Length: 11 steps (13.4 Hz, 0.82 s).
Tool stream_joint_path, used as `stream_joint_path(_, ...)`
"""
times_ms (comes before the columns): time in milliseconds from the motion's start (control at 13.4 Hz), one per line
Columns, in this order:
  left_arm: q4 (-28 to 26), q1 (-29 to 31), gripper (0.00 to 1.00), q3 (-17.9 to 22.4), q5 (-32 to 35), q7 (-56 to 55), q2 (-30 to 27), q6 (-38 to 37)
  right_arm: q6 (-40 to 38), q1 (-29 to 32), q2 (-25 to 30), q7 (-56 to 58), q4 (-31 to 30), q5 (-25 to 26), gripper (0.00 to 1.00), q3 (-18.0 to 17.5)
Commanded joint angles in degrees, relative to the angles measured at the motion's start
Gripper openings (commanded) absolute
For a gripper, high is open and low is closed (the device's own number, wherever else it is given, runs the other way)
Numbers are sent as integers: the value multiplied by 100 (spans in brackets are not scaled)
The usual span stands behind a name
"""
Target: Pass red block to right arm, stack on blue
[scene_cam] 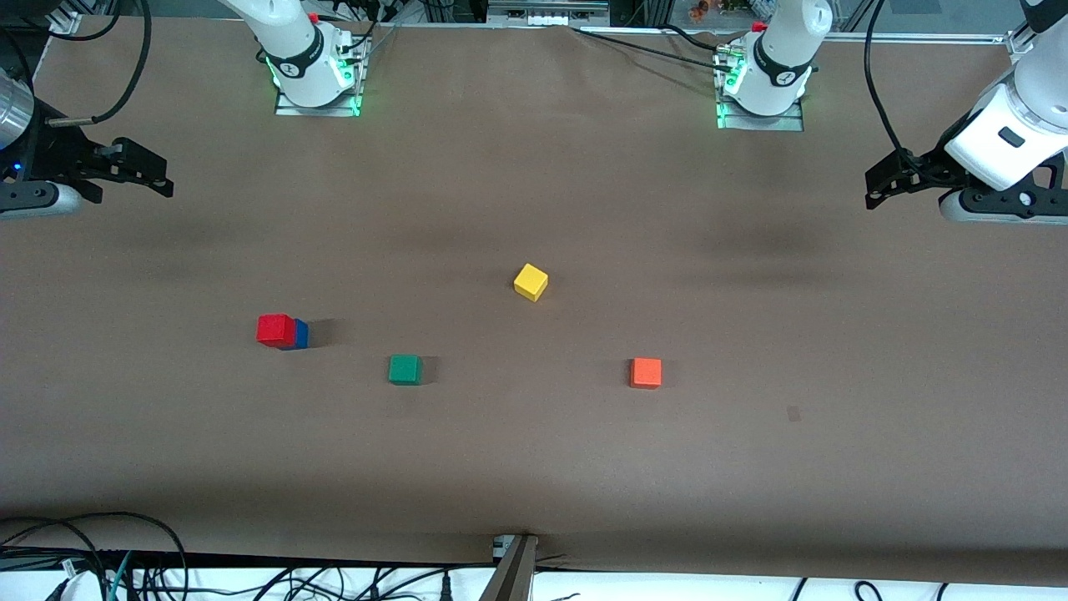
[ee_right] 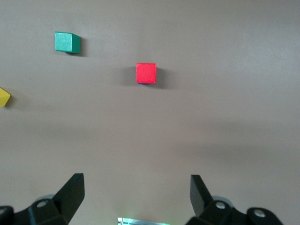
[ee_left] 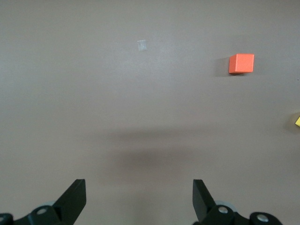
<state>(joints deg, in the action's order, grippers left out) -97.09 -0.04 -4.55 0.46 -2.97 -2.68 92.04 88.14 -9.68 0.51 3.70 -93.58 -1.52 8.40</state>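
Brown table (scene_cam: 534, 467): red block (scene_cam: 274, 330) atop blue (scene_cam: 301, 334) (stacked).

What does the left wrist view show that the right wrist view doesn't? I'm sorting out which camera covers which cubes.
Only the left wrist view: the orange cube, a pale mark on the table, and the open left tool.

Only the right wrist view: the red block sitting on the blue cube, which barely peeks out beneath it, the green cube, and the open right tool.

Both: the brown table and the yellow cube, cut off at each picture's edge.
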Motion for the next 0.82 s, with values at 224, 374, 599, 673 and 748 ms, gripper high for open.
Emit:
stream_joint_path(224, 129, -5, 100, -10, 77, 43, 48, -28, -183, 71, -51, 87, 182, 82, 100, -58)
stream_joint_path(374, 129, -5, 100, -10, 77, 43, 57, -28, -166, 71, -51, 87, 191, 90, 100, -49)
stream_joint_path(599, 129, -5, 100, -10, 77, 43, 57, -28, -174, 80, -60, 105, 200, 90, 100, -49)
stream_joint_path(673, 129, -5, 100, -10, 77, 43, 57, -28, -166, 71, -68, 114, 226, 82, 100, -49)
stream_joint_path(748, 129, -5, 100, -10, 77, 43, 57, -28, -183, 71, -68, 105, 217, 82, 100, -49)
